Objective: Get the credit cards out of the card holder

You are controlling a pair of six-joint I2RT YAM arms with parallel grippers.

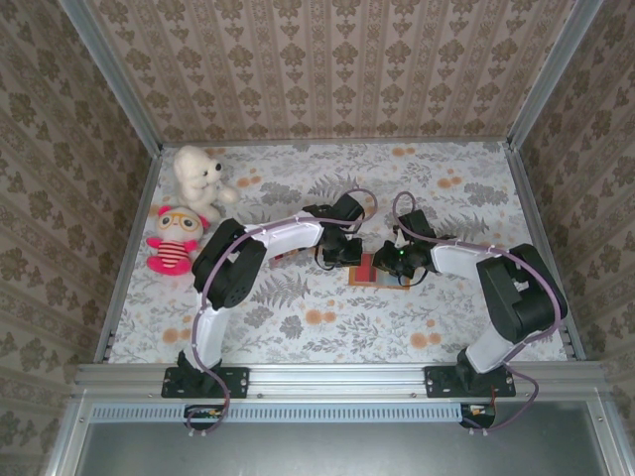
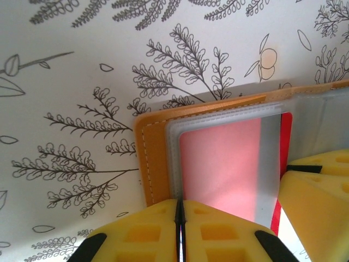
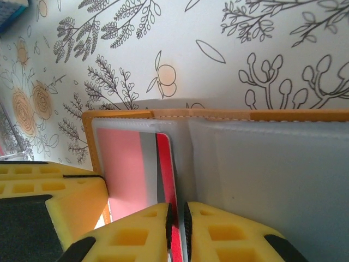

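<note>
**Item 1 — card holder** [image 1: 378, 271]: tan-orange folding case, lying open and flat on the floral desk [image 1: 298, 317] near its centre, between the two claws. The left wrist view gives its stitched orange rim [image 2: 146, 164] and a frosted clear pocket [image 2: 270, 158].

**Item 2, red credit card** [image 3: 165, 164]: a bare red strip at the pocket's open edge. Beside it a pale pink panel shows through the plastic. I cannot tell whether strip and panel are one card.

**Item 3, left claw** [image 2: 180, 206]: yellow fingers drawn together at 6 o'clock of its own view, pinching the edge of the card holder just inside the rim.

**Item 4, right claw** [image 3: 177, 207]: jaws all but together, closing on the red credit card but not yet gripping it.

**Obstructions:** each wrist view has the other claw's yellow finger crowding the case from the side. From above, both arms reach over the case and cover most of it.

**Surroundings:** a white teddy bear [image 1: 201, 177] and a striped pink doll [image 1: 176, 241] at about 10 o'clock from the case, well apart from it. A blue object [image 3: 11, 8] sits at 11 o'clock of the right wrist view, too cropped to identify.

**View notes:** the top view shows the layout but not the grips — the wrist views show the grips but not the toys.
</note>
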